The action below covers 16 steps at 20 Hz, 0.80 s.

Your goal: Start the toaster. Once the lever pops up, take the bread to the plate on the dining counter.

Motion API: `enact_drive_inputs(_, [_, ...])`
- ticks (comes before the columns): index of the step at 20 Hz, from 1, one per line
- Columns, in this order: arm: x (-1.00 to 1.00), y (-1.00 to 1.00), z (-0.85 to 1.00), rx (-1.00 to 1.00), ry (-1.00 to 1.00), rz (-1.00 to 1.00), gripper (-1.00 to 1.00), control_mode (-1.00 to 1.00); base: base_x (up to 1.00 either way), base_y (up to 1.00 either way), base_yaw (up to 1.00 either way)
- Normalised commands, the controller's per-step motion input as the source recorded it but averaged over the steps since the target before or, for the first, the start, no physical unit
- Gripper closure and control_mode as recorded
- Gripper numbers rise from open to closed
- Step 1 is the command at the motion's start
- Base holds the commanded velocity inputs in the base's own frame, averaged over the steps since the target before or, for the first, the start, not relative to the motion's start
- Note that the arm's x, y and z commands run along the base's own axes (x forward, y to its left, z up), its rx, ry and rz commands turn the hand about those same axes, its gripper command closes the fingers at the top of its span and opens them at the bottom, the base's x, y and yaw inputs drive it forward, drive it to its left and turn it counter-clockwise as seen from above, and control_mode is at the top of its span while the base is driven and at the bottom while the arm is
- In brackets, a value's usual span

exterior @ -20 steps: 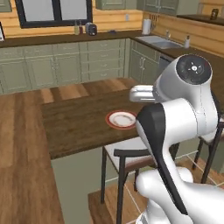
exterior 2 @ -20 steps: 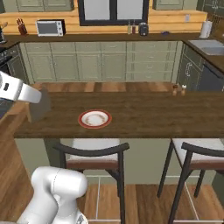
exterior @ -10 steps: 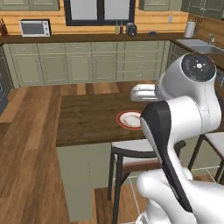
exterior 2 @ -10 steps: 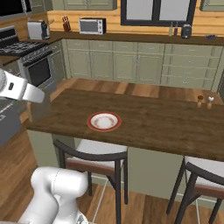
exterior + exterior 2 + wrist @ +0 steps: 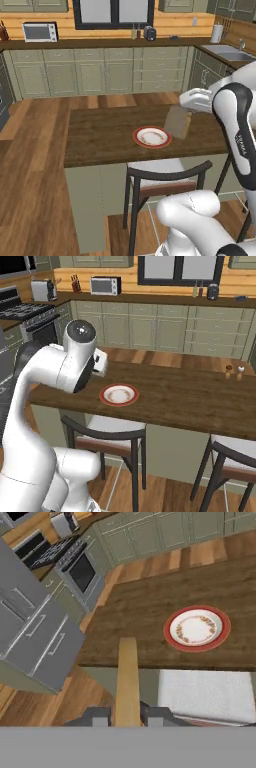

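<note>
Since a second ago our base has swung round the island and our hand point(image 5: 127, 716) has come in over the surface point(image 5: 100, 135); before, it was back at the near edge. We hold the bread point(image 5: 127, 677) clamped edge-on between our fingers point(image 5: 97, 716), the slice sticking straight out ahead of the hand. In the left base view the bread hangs tilted just above the dark wood. Just past the slice's tip and off to one side sits the plate point(image 5: 197, 628), red rim and white centre, flat on the surface and apart from the bread. Farther beyond the hand, across the wood floor point(image 5: 30, 165), stands the stove point(image 5: 80, 567). On the back worktop behind it sits what we take, from this blur, to be the toaster point(image 5: 43, 290).
</note>
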Motion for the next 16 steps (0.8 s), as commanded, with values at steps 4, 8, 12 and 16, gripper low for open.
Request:
enact_drive_inputs(4, [0.87,-0.55,-0.83,0.19,0.04,0.40,1.00,-1.00,0.00,0.00,0.00])
enact_drive_inputs(8, [0.97,-0.32,-0.75,0.13,0.00,0.38,1.00,-1.00,0.00,0.00,0.00])
enact_drive_inputs(12, [1.00,-0.24,-0.55,0.08,0.00,0.29,1.00,-1.00,0.00,0.00,0.00])
enact_drive_inputs(16, [1.00,0.00,-0.51,0.00,0.00,0.19,1.00,-1.00,0.00,0.00,0.00])
